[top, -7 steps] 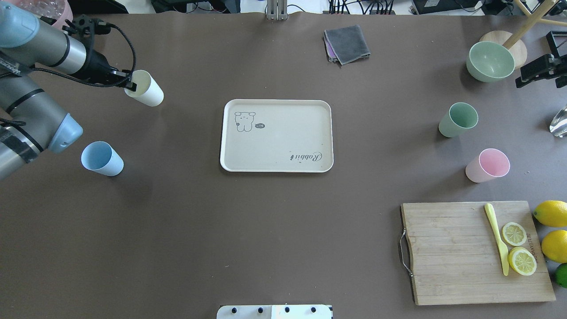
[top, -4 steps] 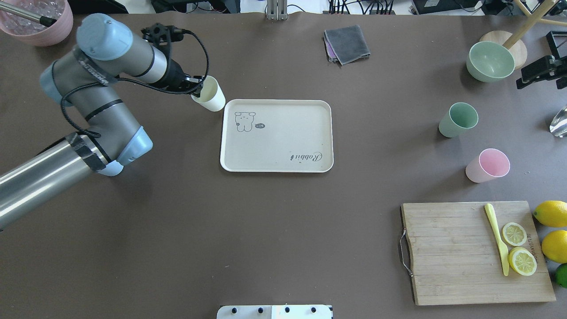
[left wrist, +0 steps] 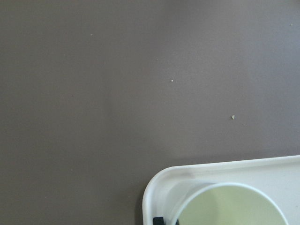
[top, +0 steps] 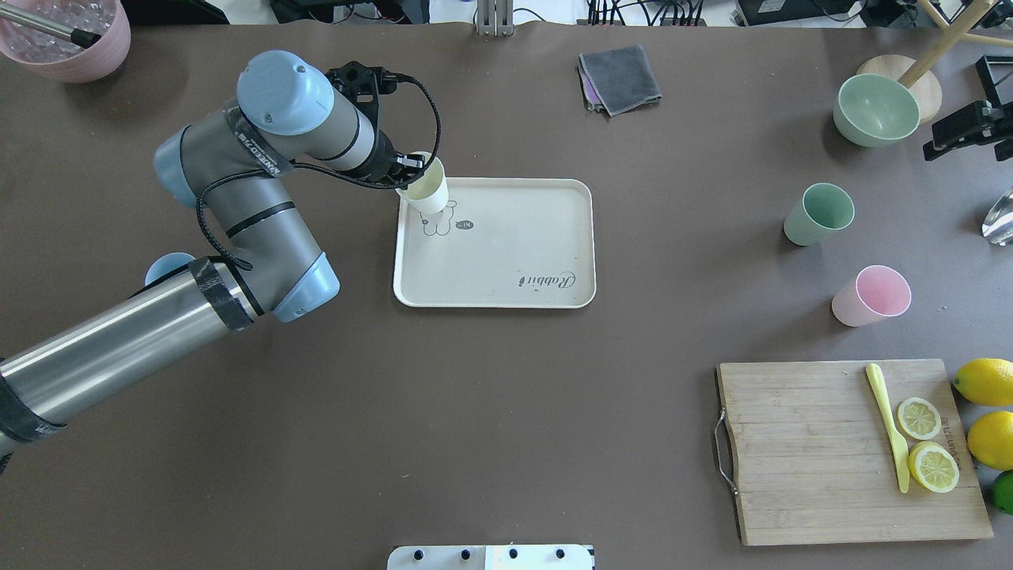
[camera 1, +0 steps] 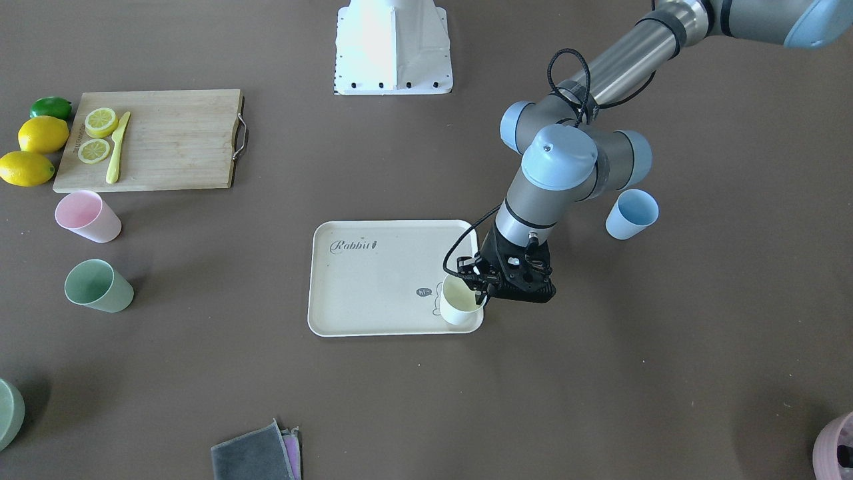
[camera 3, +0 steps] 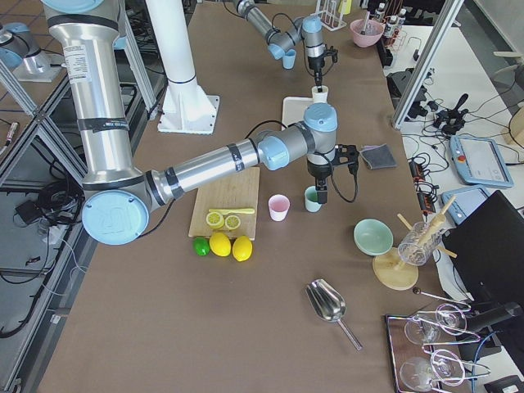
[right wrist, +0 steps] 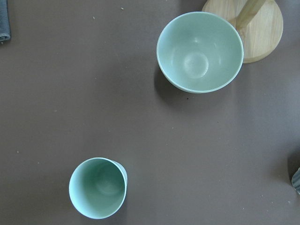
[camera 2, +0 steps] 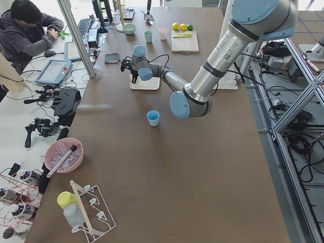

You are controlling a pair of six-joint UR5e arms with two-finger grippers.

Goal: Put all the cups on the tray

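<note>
Though half hidden overhead, light blue tumbler whole from the front, left gripper holding cream-yellow tumbler at corner of beige tray

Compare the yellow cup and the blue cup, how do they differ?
Colour: the yellow cup is pale cream, the blue cup light blue. Grip: the left hand holds the yellow cup; the blue cup stands free. Place: yellow cup at the tray corner, blue cup on bare table. Both upright, handleless, empty.
</note>
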